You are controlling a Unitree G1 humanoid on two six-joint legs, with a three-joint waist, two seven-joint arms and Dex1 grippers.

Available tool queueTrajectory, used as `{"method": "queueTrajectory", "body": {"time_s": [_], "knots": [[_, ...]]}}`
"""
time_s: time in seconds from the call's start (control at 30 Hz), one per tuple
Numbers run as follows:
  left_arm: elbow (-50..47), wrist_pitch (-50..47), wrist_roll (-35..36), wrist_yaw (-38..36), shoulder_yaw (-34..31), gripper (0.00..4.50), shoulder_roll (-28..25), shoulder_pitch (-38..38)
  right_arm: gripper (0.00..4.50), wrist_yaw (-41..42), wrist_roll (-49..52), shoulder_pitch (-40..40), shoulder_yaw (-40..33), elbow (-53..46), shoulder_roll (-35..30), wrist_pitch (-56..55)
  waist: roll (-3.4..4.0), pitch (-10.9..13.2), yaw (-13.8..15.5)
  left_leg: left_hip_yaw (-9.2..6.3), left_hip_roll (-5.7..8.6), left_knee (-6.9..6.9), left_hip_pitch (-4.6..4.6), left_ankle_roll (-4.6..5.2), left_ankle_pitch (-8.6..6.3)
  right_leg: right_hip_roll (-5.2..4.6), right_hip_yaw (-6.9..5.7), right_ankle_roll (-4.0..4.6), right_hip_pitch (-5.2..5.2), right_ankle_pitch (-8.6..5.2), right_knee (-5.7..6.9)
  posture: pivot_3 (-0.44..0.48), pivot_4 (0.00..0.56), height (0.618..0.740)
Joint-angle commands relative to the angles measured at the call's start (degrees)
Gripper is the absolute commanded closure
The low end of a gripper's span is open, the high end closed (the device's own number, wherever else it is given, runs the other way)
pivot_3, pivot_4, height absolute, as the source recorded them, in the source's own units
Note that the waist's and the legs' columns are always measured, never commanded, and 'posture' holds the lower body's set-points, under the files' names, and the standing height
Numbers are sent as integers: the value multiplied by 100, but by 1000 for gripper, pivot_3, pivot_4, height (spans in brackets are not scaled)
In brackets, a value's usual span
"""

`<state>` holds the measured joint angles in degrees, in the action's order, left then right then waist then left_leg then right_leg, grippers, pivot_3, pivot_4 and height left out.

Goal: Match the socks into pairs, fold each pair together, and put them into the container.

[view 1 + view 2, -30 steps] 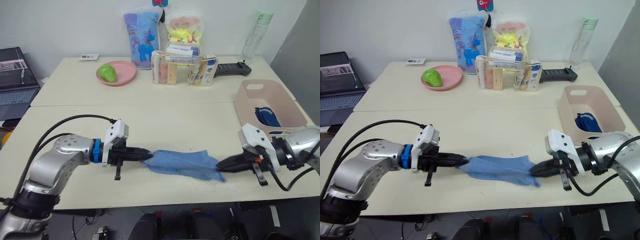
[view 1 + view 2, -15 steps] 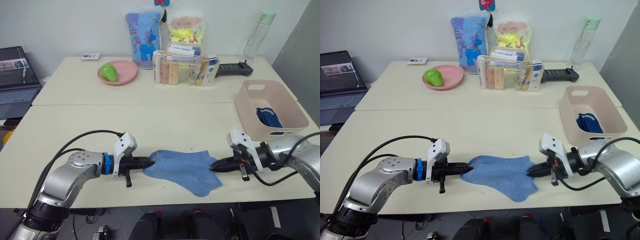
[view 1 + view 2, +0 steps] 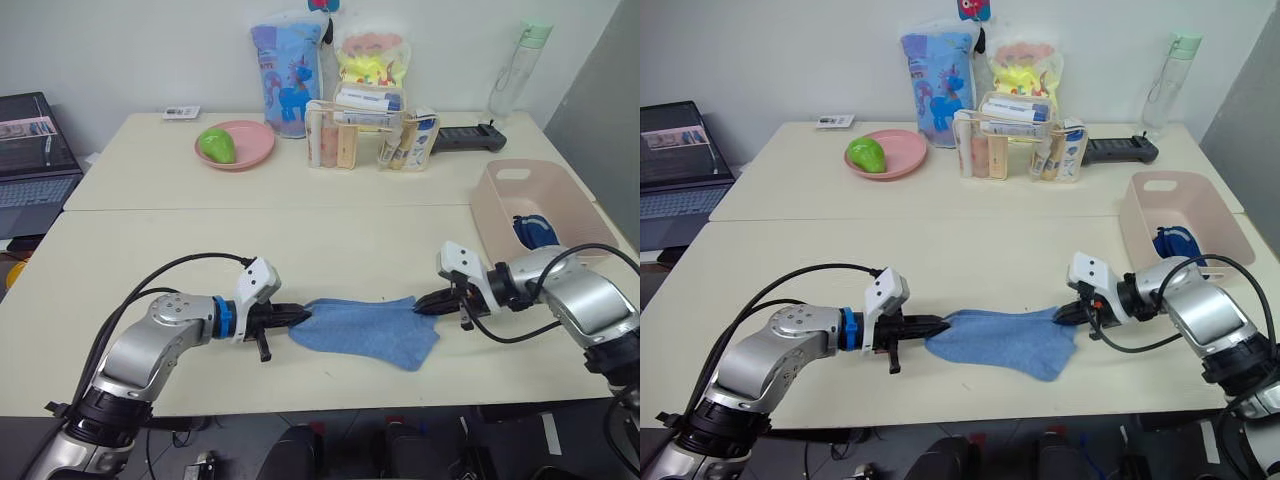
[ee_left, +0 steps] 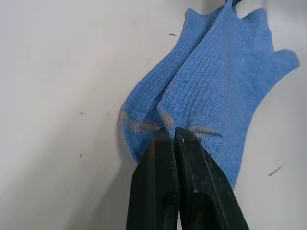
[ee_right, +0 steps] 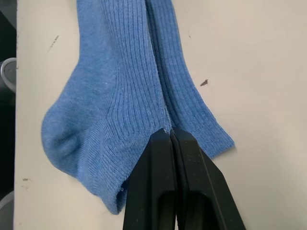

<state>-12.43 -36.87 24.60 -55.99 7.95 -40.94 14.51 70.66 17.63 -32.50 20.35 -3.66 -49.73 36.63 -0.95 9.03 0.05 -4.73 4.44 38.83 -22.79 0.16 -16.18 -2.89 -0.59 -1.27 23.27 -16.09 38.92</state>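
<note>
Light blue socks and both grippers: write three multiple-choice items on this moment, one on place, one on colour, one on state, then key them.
1. Where do the light blue socks lie?
A. in the pink basin
B. on the near table, between the two grippers
C. on the pink plate

2. What colour is the sock in the pink basin?
A. dark navy
B. mustard yellow
C. white

3. How is the left gripper?
A. open above the socks
B. shut on the bottle
C. shut on the socks' end

Key: 1 B, they stretch flat between the left gripper and the right gripper. 2 A, a dark navy sock shows inside. 3 C, its fingers pinch the sock edge.
</note>
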Motion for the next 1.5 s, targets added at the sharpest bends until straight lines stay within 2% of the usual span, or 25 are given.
{"method": "queueTrajectory", "body": {"time_s": [0.03, 0.27, 0.37, 0.43, 0.57, 0.7, 0.87, 1.07, 1.5], "knots": [[-8, 123, -109, -15, 50, 4472, 29, 77, 4500, 150, -157, -238, -39, 154, 55, -129, 0, 0, -1, 0, 0, 0, 0, 0, 0, 0, 0, 0, 0, 0, 0, 0, 150, 740], [-52, 107, -136, -2, 49, 4472, 40, 40, 4500, 125, -278, -367, -128, 319, 273, -167, 0, 0, -4, 0, 0, 0, 0, 0, 0, 0, 0, 0, 0, 0, 1, 0, 150, 740], [-45, 131, -149, -10, 50, 4500, 41, 33, 3834, 17, -293, -370, -255, 331, 348, -185, 0, 0, -4, 0, 0, 0, 0, 0, 0, 0, 0, 0, 0, 0, 1, 0, 150, 740], [-47, 145, -168, -4, 54, 4500, 40, 32, 3208, 56, -140, -301, -425, 172, 263, -30, 0, 0, -2, -1, 0, 0, 0, 0, 0, 0, 0, 0, 1, 0, 1, 0, 150, 740], [-81, 151, -160, -10, 28, 4500, 24, 5, 3208, 100, 310, -10, -944, -372, -33, 454, 1, 0, 8, -1, 1, 0, -2, 0, 0, 0, 0, 0, 1, 0, 0, 0, 150, 740], [-95, 200, -162, -42, 13, 4500, -2, -46, 3208, 63, 812, 793, -1436, -1333, -421, 922, 1, 0, 26, -2, -1, -1, -3, 1, -1, 0, -1, 0, 0, 0, -2, 0, 150, 740], [-46, 251, -179, -67, 34, 4500, 16, -16, 3208, -477, 877, 1487, -1559, -1971, -421, 1121, 1, 0, 28, 0, -1, -1, 0, 22, -13, 0, 2, 0, -1, 0, 3, 0, 150, 740], [29, 299, -214, -189, 91, 4500, 37, 75, 3208, -1003, 721, 1719, -1421, -1934, -230, 1038, 1, 0, 35, 0, 0, 0, -1, 8, -5, 0, 1, 0, -1, 0, 2, 0, 150, 740], [36, 312, -239, -266, 82, 4500, 46, 70, 3208, -1055, 725, 1837, -1305, -1871, -239, 1023, 1, 0, 33, 0, 0, 0, -1, 3, -1, 0, 0, 0, -1, 0, 1, 0, 150, 740]]}}
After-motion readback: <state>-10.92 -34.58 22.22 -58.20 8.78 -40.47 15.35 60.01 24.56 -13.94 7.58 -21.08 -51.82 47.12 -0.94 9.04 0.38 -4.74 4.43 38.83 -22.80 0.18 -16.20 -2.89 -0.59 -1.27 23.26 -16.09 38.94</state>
